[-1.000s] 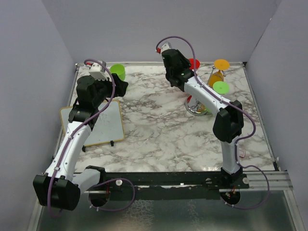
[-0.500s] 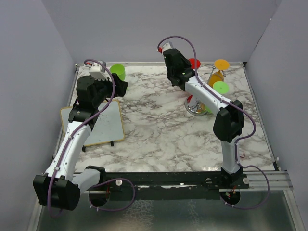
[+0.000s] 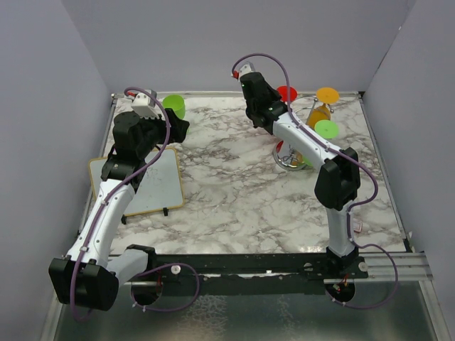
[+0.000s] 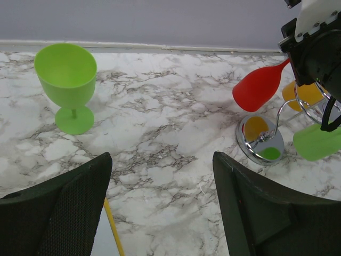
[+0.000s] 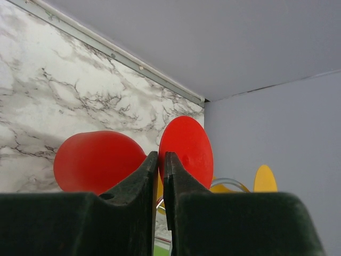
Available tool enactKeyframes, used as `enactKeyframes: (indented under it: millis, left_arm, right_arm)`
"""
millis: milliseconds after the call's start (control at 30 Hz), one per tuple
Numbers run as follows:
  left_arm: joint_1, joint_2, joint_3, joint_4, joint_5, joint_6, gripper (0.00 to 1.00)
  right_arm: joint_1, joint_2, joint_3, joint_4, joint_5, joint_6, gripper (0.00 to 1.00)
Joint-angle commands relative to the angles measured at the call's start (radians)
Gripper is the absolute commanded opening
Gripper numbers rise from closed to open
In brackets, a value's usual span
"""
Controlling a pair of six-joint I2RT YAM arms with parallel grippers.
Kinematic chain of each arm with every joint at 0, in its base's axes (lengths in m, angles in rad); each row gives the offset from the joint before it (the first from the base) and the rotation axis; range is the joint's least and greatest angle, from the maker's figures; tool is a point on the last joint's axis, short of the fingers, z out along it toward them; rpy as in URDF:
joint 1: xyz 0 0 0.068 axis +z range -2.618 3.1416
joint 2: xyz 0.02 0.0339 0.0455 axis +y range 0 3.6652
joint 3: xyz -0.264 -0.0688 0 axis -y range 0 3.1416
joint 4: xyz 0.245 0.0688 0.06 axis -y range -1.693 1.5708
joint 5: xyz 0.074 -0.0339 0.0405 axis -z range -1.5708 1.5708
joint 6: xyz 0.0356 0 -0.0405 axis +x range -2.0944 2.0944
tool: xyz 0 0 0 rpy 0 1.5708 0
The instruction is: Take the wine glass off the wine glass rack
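right claw (image 5: pixel 161 160) pinches the red wine glass (image 5: pixel 98 160) stem, clear only wrist-side.

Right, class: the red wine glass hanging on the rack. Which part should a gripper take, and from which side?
Take the red wine glass by its thin stem, between bowl and foot: both flare wider, so a grip should not slide off. It hangs tilted, bowl outward from the wine glass rack, so come from the side, nearly level, across the stem, clear of the wire loops. The right gripper sits there.
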Motion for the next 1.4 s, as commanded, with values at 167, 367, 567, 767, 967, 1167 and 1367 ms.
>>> enactKeyframes:
  millis: [167,367,567,767,967,1167,1367]
  left_arm:
    - [-0.004,-0.023,0.0,0.01,-0.006,0.011,0.79]
    - [-0.004,-0.022,0.0,0.011,-0.005,0.01,0.79]
    - [-0.003,-0.022,0.0,0.011,-0.003,0.01,0.79]
    - [-0.004,-0.02,0.0,0.01,-0.003,0.008,0.79]
    - [-0.004,-0.02,0.0,0.008,-0.002,0.008,0.79]
    - [-0.003,-0.019,0.002,0.009,-0.002,0.008,0.79]
    - [-0.003,-0.019,0.002,0.009,-0.002,0.008,0.79]
  right_arm:
    - [-0.006,-0.005,0.015,-0.011,-0.014,0.005,0.04]
    - [-0.006,-0.001,0.006,-0.008,0.0,-0.007,0.09]
    - [-0.006,-0.002,-0.01,0.015,0.013,-0.018,0.2]
    - [-0.008,0.005,-0.016,0.024,0.019,-0.016,0.28]
    - [-0.013,0.009,-0.02,0.036,0.021,-0.022,0.32]
    - [-0.02,0.013,-0.024,0.05,0.028,-0.034,0.32]
    - [-0.022,0.015,-0.025,0.055,0.025,-0.039,0.29]
